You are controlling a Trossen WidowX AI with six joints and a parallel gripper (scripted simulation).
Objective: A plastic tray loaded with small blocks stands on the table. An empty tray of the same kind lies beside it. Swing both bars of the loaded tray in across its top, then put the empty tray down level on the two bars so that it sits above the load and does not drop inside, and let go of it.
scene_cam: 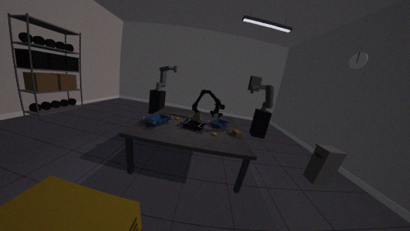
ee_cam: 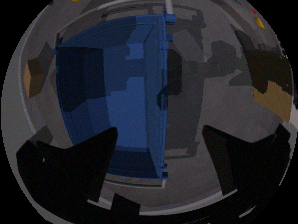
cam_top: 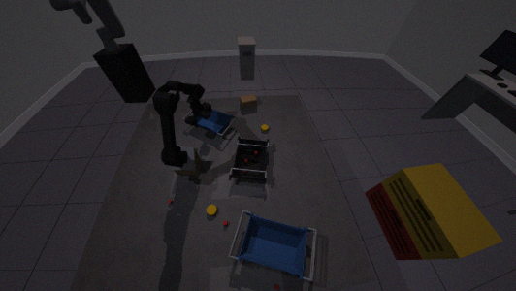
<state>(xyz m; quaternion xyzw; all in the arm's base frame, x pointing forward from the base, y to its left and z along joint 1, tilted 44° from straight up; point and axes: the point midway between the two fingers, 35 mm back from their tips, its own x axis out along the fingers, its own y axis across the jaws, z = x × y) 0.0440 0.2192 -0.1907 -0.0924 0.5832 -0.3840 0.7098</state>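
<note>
The loaded tray [cam_top: 241, 155] [scene_cam: 189, 125] is black, holds several small red blocks and stands mid-table. Its two wire bars lie across its top, a rear bar [cam_top: 253, 145] and a front bar [cam_top: 248, 170], each a little in from its end. An empty blue tray [cam_top: 219, 120] [scene_cam: 221, 123] [ee_cam: 130, 110] lies upright behind it, towards the arm's side, with its bars out over its ends. My gripper [cam_top: 199, 118] [scene_cam: 216, 116] [ee_cam: 161, 131] is open and empty above this blue tray. In the wrist view one long wall of the tray runs between the spread fingers. Whether they touch it cannot be told.
Another, larger-looking blue tray [cam_top: 274, 247] [scene_cam: 158, 120] stands at the other end of the table. A tan angled piece [cam_top: 188, 172] [ee_cam: 272, 100] stands near the arm's base. A brown box [cam_top: 248, 103] [scene_cam: 236, 133] [ee_cam: 34, 77], yellow discs [cam_top: 211, 210] [cam_top: 265, 128] and loose red blocks [cam_top: 225, 223] are about.
</note>
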